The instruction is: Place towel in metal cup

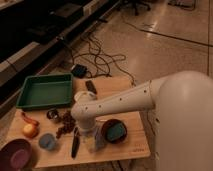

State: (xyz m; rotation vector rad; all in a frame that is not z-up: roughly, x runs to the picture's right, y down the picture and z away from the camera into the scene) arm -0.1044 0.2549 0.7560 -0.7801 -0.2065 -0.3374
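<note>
The towel (98, 144) is a pale grey-blue cloth lying flat on the wooden table (125, 150), near its front edge. My gripper (89, 135) points down right over the towel's left part and hides some of it. The metal cup (52, 115) is small and shiny, and stands upright to the left of my gripper, just in front of the green tray. My white arm reaches in from the right across the table.
A green tray (45, 91) sits at the back left. A dark red bowl with a teal block (114, 131) is just right of the towel. A blue-grey cup (47, 141), a black tool (75, 143), dark grapes (65, 123), an orange fruit (30, 130), a purple bowl (15, 155) and a white cup (80, 95) stand around.
</note>
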